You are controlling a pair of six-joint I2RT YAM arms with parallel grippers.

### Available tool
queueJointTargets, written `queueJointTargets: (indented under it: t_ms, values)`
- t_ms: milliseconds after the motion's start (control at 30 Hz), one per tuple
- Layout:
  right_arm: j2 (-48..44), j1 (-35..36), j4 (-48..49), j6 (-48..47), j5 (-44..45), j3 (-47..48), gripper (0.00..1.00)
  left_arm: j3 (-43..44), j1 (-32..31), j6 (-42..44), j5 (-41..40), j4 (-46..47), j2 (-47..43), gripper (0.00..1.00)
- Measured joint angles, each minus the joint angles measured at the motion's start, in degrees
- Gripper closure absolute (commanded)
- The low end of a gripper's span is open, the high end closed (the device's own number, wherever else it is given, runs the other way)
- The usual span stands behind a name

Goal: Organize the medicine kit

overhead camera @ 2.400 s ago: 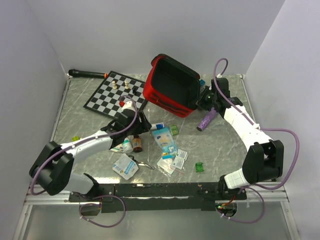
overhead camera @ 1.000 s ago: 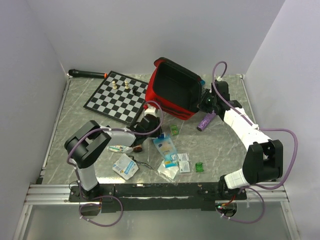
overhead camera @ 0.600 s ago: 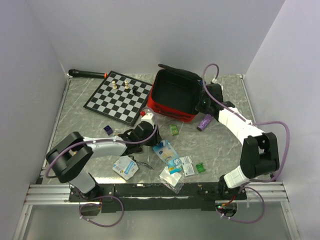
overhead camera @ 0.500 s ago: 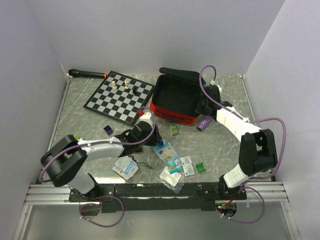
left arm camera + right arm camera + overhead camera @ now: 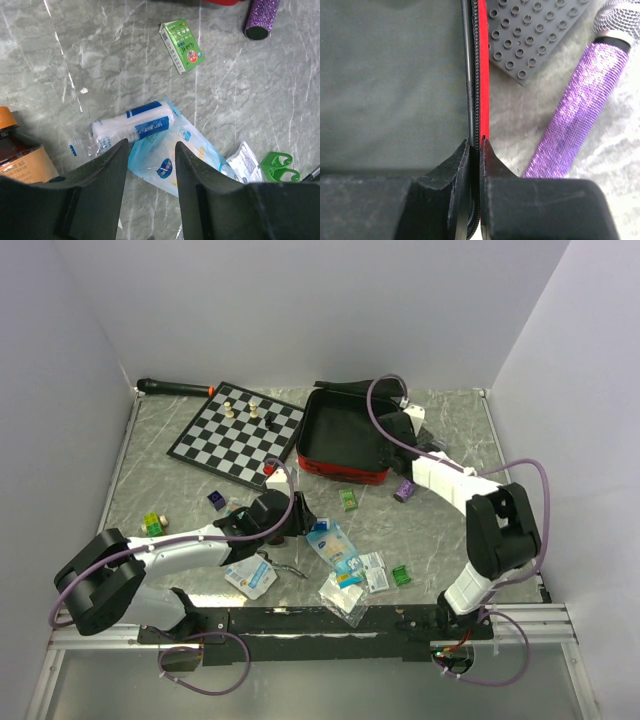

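The medicine kit (image 5: pixel 338 473) is a red zip case lying open and flat at the back centre, its black lining facing up. My right gripper (image 5: pixel 392 436) is shut on the kit's right rim; in the right wrist view its jaws (image 5: pixel 475 146) pinch the red edge and zip (image 5: pixel 481 75) beside the black lining (image 5: pixel 390 75). My left gripper (image 5: pixel 299 518) is open and empty, low over loose supplies. In the left wrist view it (image 5: pixel 150 146) hovers over a blue pouch (image 5: pixel 167 167) and a white gauze roll (image 5: pixel 135 127).
A chessboard (image 5: pixel 238 435) with pieces lies left of the kit, a black tool (image 5: pixel 175 388) behind it. A purple glitter tube (image 5: pixel 405 490), green box (image 5: pixel 348 500), sachets (image 5: pixel 375 570), green clip (image 5: pixel 400 575), white packet (image 5: pixel 250 575) and brown bottle (image 5: pixel 20 155) are scattered. A grey studded plate (image 5: pixel 530 35) lies beside the kit.
The kit went from tilted up on its side to lying flat and open, my right gripper still on its rim. My left gripper drew back from the kit toward the loose packets.
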Motion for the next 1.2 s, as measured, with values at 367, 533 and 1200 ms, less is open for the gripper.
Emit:
queueJointTargets:
  t_ms: [367,533,1200]
  values:
    - [5.4,1.1,2.4,-1.8,4.3,1.6,1.0,0.1,0.0,0.1,-0.1,0.4,1.4,0.51]
    - [5.5,1.1,0.2,-1.8,1.4,2.0,1.0,0.1,0.0,0.1,-0.1,0.3,1.4,0.51]
    - [-5.5,3.0,-2.0,-1.5,-6.7,-10.5,1.0,0.2,0.0,0.7,-3.0,-5.4,-6.6,0.48]
